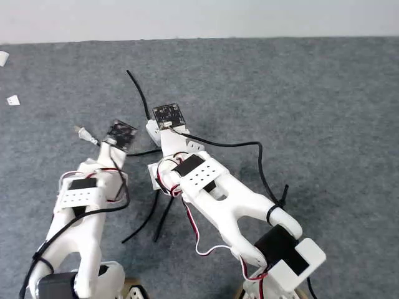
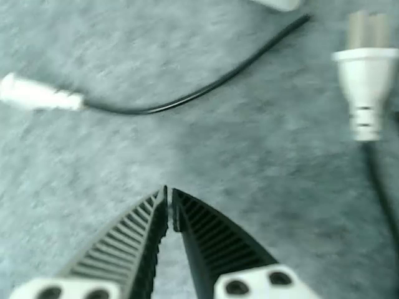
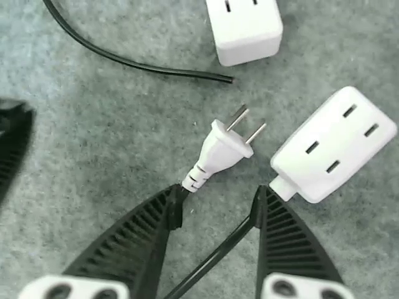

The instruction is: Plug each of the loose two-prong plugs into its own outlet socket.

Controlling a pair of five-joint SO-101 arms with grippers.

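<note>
No plug is seen seated in a socket, so the task is judged to be at its start, with every insertion left to do.

The outlet block (image 3: 333, 146) is taken as the landmark. It lies on the grey tabletop (image 3: 93, 118) with its slots showing, and all of them are empty. A white two-prong plug (image 3: 224, 146) lies loose just beside it. The prongs are bare and aimed past the block's corner rather than into a slot.

The right gripper (image 3: 219, 193) is held part open just beside the outlet block. Its jaws are set either side of the block's black cord (image 3: 206, 268), and nothing is clasped.

A second outlet block (image 3: 246, 25) lies near the first, beyond the plug, and is likewise empty.

The left gripper (image 2: 169, 194) is closed on nothing, its jaws pressed together above bare tabletop. Ahead of it a second plug (image 2: 37, 96) and a third plug (image 2: 368, 81) are seen lying loose. Whether one of them is the plug beside the outlet block cannot be told, nor can their places relative to that block.
</note>
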